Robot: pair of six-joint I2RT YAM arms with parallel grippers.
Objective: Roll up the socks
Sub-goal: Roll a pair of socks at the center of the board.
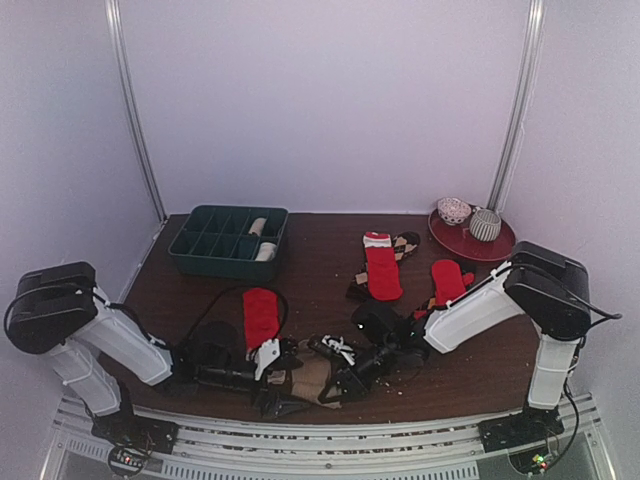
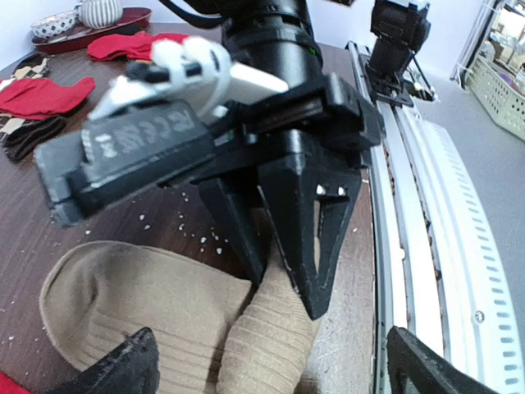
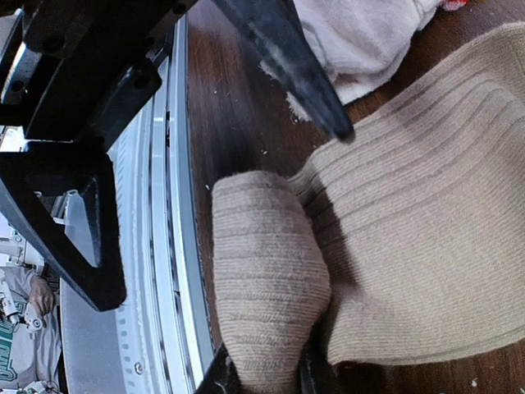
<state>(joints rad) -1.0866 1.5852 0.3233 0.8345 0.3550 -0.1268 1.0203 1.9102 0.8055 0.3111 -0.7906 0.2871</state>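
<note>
Ribbed tan sock point(image 3: 410, 189) is lying flat by the table's point(image 3: 238, 107) near edge, one end rolled into a tight bundle. Right gripper point(image 3: 267, 376) is pinching that roll. Left gripper point(image 2: 275, 365) is standing wide open astride the sock, holding nothing.

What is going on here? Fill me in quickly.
Two robot arms are working on rolling socks. The right gripper pinches the partly rolled end of a tan sock at the near edge of the table. The left gripper is open close by, holding nothing. Red socks lie flat farther back, not yet rolled.
</note>
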